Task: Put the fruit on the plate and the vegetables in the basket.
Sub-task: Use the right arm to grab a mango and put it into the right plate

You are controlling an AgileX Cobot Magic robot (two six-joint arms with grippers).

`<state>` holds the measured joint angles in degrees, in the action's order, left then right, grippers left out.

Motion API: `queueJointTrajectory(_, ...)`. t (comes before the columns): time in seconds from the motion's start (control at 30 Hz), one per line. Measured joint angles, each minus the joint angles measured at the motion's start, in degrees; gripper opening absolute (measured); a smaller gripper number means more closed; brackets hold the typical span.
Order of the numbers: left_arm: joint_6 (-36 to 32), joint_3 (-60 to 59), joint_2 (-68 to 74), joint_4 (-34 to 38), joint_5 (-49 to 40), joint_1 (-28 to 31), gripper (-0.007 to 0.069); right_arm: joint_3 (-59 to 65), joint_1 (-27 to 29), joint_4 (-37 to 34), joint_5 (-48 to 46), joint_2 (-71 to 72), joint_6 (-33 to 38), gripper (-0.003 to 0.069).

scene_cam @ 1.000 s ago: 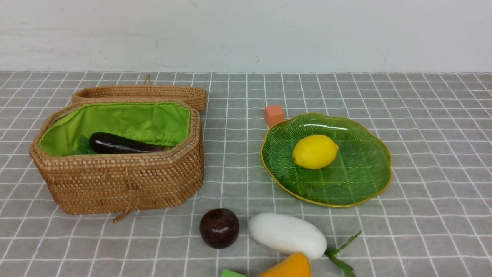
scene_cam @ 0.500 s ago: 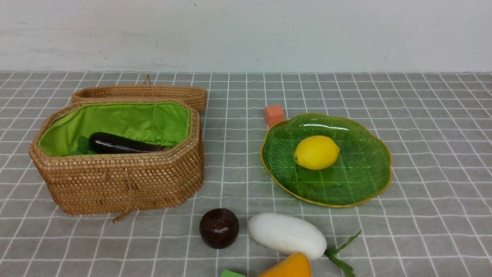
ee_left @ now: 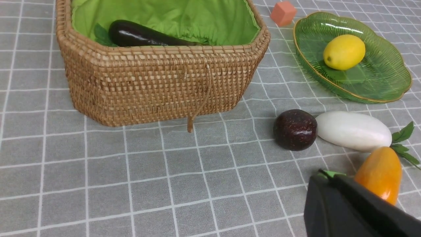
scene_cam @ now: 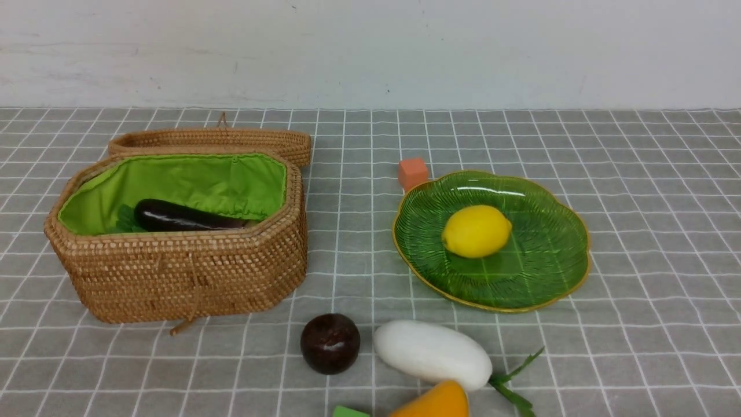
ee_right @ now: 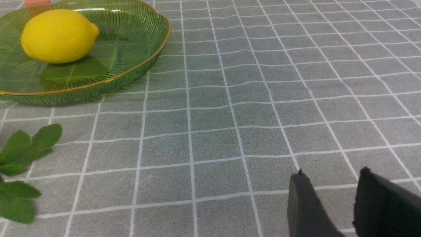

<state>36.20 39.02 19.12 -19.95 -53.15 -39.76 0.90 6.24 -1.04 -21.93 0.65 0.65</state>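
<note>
1. The basket (scene_cam: 185, 272) and its lid (scene_cam: 214, 139) are woven wicker, rough and matt. The lining (scene_cam: 191, 179) is creased bright green cloth.
2. The eggplant (scene_cam: 179, 217) is smooth and highly glossy, with sharp highlights.
3. The plate (scene_cam: 544, 272) looks glazed, shiny and finely ribbed.
4. The lemon (scene_cam: 476, 230) is matt and nearly smooth.
5. The ball (scene_cam: 330, 343), at the radish's nine o'clock, is glossy with a speckled skin.
6. The radish (scene_cam: 433, 354) is smooth with a soft sheen. Its leaves (ee_right: 23, 148) are matt and veined; whether they are cloth or plastic is unclear.
7. The mango (scene_cam: 434, 402), at the radish's six o'clock, is smooth and satiny.
8. The cube (scene_cam: 413, 172), at the plate's eleven o'clock, is matt.
9. The tablecloth (scene_cam: 637, 174) is matt grey cloth, felt-like and slightly rippled.
10. The wall (scene_cam: 370, 52) is matt white and scuffed.
</note>
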Motion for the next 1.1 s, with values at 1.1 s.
queueJointTrajectory(1.1, -33.12, -29.41, -16.18, 18.20, 31.39, 40.54, -0.0006, 0.00, 0.00, 0.00, 0.00, 0.00, 0.00, 0.0242)
